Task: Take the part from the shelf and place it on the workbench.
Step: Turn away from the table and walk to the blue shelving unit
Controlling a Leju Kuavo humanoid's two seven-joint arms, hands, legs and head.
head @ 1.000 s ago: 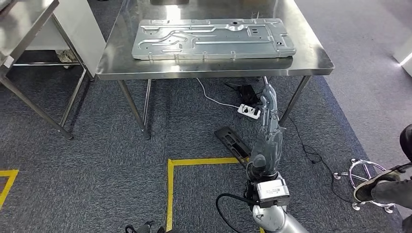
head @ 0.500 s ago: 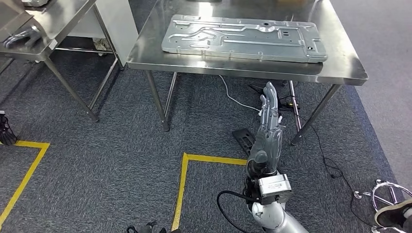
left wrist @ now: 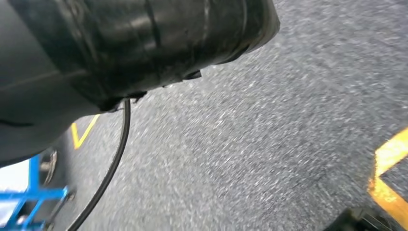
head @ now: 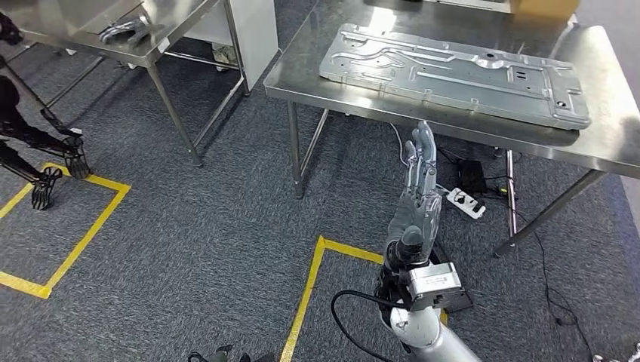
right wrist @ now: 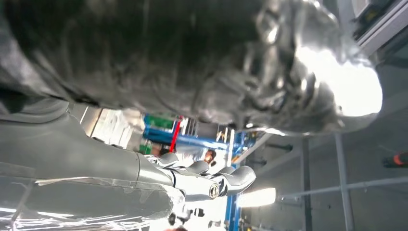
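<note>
A large flat stamped metal part (head: 453, 72) lies on the steel workbench (head: 302, 72) at the upper right of the head view. My right hand (head: 419, 196) is raised in front of the bench's near edge, fingers stretched straight and together, holding nothing. Its fingertips (head: 423, 136) reach up to just below the bench edge. In the right wrist view the right hand (right wrist: 192, 183) shows its grey thumb and extended fingers beneath a blurred shiny metal surface. My left hand (left wrist: 120, 43) appears as a dark ribbed shape above grey carpet, its fingers hidden.
A second steel table (head: 173, 23) stands at the upper left with a grey object (head: 124, 30) on it. A black robot's feet (head: 45, 151) sit at the far left. A power strip (head: 464, 204) and cables lie under the workbench. Yellow tape (head: 317, 279) marks the carpet.
The camera has swung left: the workbench and part have slid to the right of the picture and the second table has come in. My right hand stays raised and empty.
</note>
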